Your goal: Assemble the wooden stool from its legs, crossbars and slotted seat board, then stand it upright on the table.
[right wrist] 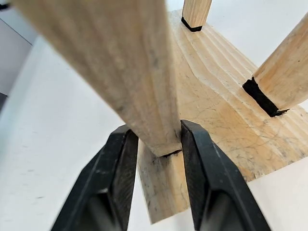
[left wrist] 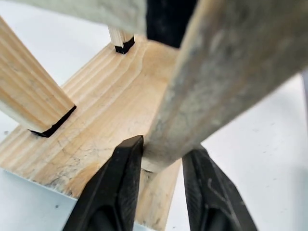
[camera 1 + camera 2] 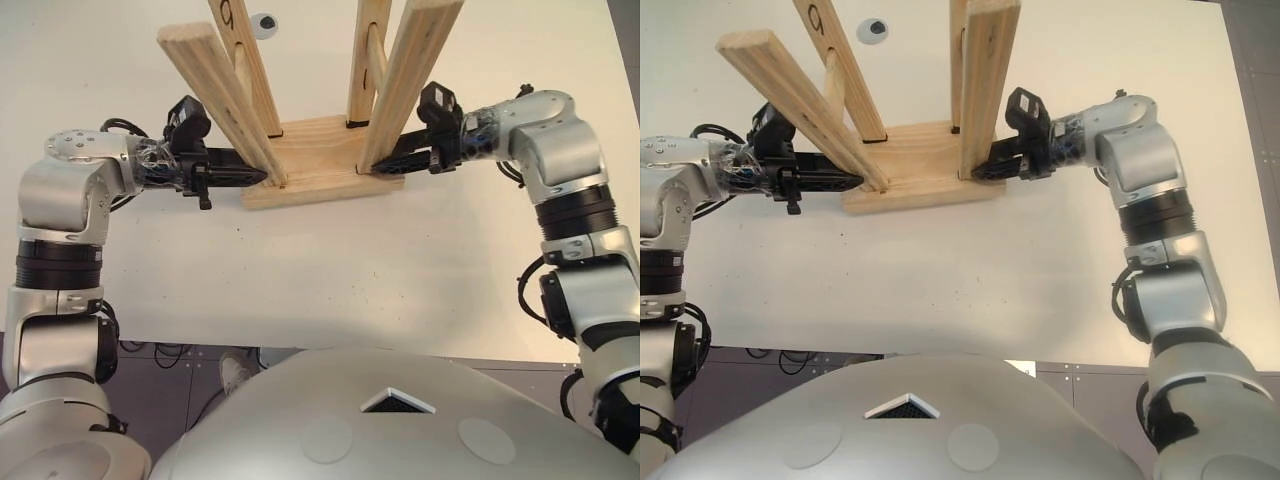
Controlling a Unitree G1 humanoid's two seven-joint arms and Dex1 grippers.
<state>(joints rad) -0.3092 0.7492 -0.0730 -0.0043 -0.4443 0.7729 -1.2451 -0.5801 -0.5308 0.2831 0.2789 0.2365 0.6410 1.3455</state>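
Now the seat board (image 3: 322,185) lies flat on the surface (image 3: 300,270), upside down. The left pincer (image 3: 264,176) clamps the near left leg (image 3: 228,100) at its base, the right pincer (image 3: 366,167) the near right leg (image 3: 410,75) — both upright, evenly flanked for a flip.

Both arms extend inward, left pincer (image 3: 264,177) and right pincer (image 3: 366,165) clamped tight.

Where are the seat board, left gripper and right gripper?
seat board (image 3: 318,152): left eye view, bare middle of its face.
left gripper (image 2: 162,147): left wrist view, between fingertips on near-left leg (image 2: 211,86).
right gripper (image 1: 157,127): right wrist view, between fingertips on near-right leg (image 1: 120,62).
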